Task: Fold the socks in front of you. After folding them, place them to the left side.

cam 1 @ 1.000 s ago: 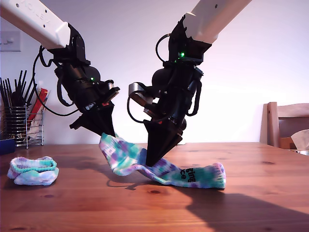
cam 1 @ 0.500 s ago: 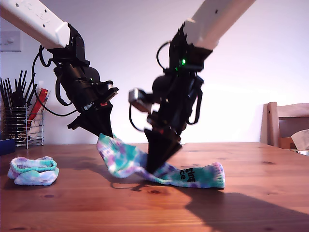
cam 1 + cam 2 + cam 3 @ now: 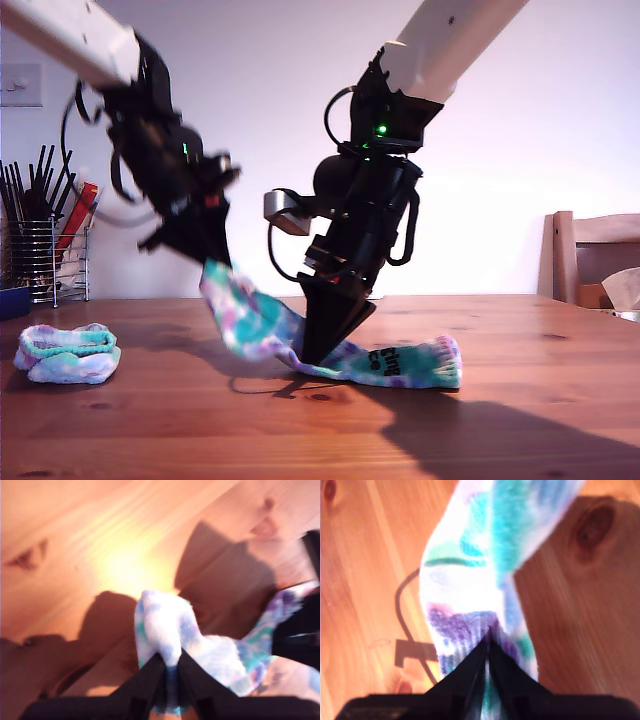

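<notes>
One long tie-dyed sock [image 3: 400, 362] lies on the wooden table [image 3: 520, 400], its lettered end flat toward the exterior view's right. My first gripper [image 3: 215, 262] [image 3: 170, 667] is shut on the sock's [image 3: 165, 625] other end and holds it raised above the table. Where the sock bends, my second gripper [image 3: 315, 355] [image 3: 487, 645] points down and is shut on the sock's middle [image 3: 475, 580], close to the table. The other sock [image 3: 68, 352] sits bundled at the exterior view's left.
A wire holder of dark utensils [image 3: 40, 250] stands at the back on the exterior view's left, with a blue object [image 3: 12, 300] beside it. A wooden chair [image 3: 595, 260] is at the exterior view's right edge.
My first gripper has shifted slightly up and left with the sock's end and is blurred by motion. The sock's flat end has slid a little to the exterior view's left. My second gripper stays pinched on the middle.
</notes>
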Available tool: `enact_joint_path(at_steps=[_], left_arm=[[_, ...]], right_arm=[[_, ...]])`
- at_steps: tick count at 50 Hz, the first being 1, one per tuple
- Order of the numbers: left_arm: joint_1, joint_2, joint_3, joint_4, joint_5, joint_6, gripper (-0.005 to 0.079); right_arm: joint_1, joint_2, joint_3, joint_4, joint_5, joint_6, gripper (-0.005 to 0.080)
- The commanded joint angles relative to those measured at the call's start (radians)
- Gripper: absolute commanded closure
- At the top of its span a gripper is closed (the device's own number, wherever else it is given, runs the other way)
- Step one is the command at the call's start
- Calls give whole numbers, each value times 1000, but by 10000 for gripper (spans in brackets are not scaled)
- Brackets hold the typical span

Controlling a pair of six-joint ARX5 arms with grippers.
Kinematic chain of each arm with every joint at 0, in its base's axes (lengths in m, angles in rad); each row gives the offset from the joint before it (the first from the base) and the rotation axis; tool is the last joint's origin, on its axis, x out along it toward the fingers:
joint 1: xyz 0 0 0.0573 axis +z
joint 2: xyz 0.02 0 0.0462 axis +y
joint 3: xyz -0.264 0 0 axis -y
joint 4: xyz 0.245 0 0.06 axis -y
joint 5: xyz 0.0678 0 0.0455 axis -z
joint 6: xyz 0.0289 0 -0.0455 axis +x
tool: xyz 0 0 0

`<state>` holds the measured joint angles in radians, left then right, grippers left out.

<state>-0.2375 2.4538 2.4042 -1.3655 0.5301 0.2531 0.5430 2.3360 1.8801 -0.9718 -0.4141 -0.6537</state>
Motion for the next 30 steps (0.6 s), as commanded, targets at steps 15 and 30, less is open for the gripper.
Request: enact_joint_path(at_steps=[15, 30], left_arm=[[-45, -94, 7, 0, -1, -21, 762], [-85, -98, 7, -2, -37, -47, 762]], right_arm=[[111, 10, -44, 11, -7, -2, 765], [120, 10, -43, 24, -5, 6, 765]])
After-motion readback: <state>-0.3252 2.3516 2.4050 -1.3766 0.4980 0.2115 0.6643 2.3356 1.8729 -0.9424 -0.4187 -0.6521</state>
